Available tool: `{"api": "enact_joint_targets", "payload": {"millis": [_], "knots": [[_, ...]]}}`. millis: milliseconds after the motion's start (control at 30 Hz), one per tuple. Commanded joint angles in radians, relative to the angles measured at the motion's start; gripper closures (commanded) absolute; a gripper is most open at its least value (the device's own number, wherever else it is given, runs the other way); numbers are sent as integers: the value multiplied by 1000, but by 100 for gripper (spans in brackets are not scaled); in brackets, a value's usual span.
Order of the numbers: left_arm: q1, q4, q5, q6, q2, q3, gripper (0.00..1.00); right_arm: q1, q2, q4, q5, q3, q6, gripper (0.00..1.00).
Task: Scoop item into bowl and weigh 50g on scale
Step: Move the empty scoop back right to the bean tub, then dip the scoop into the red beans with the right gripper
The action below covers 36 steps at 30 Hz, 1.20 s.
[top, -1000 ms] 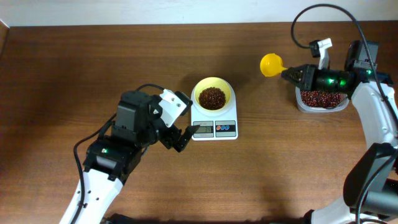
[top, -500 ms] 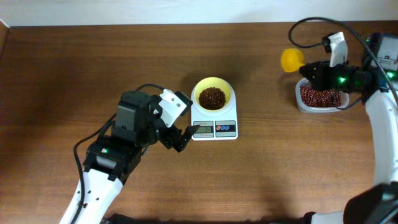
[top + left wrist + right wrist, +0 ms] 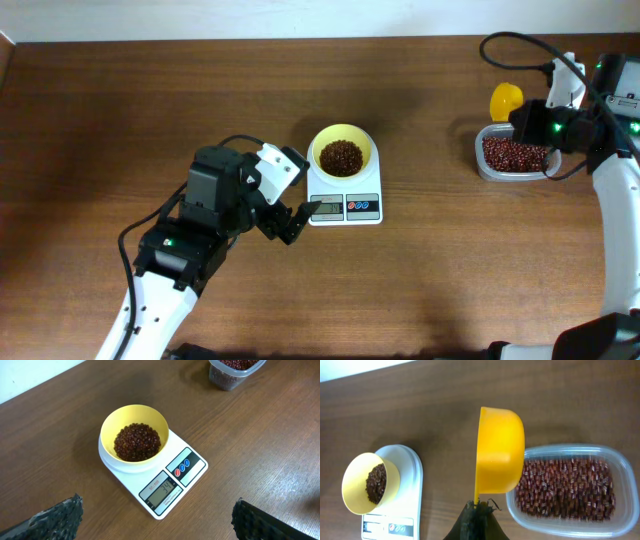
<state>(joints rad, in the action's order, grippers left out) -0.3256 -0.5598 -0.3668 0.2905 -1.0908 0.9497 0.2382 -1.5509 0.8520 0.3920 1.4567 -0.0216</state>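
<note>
The pale yellow bowl (image 3: pixel 341 152) stands on the white scale (image 3: pixel 345 205) at mid table and holds a heap of dark reddish-brown beans (image 3: pixel 341 157). In the left wrist view the bowl (image 3: pixel 134 435) sits on the scale (image 3: pixel 172 485), whose display reads 34. My left gripper (image 3: pixel 291 222) is open and empty, just left of the scale's front. My right gripper (image 3: pixel 530 122) is shut on the handle of a bright yellow scoop (image 3: pixel 505 100), held at the far left edge of the clear container (image 3: pixel 516 155) of beans. In the right wrist view the scoop (image 3: pixel 499 450) hangs beside the container (image 3: pixel 570 490).
The table's back edge meets a white wall. A black cable (image 3: pixel 520 45) loops above the right arm. The left arm's body (image 3: pixel 190 240) lies over the table's lower left.
My right gripper has carried the yellow scoop to the right, from between scale and container to the container's far left edge. The left arm, bowl and scale have not moved.
</note>
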Motion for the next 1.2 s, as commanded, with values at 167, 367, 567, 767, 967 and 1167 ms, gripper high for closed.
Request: {"api": "enact_joint_targets", "payload": {"millis": [167,367,567,767,967,1167], "knots": [[5,2,-4,-13,-3,-5,1,4,-27,148,-110,20,61,96],[5,2,-4,-13,-3,-5,1,5,-65,147,-283,19,64,96],[5,2,-4,-13,-3,-5,1,5,-157,122,-327,19,64,96],[5,2,-4,-13,-3,-5,1,5,-220,107,-399,19,64,96],[5,2,-4,-13,-3,-5,1,5,-223,71,-528,19,64,96],[5,2,-4,-13,-3,-5,1,5,-225,18,-528,19,64,96]]}}
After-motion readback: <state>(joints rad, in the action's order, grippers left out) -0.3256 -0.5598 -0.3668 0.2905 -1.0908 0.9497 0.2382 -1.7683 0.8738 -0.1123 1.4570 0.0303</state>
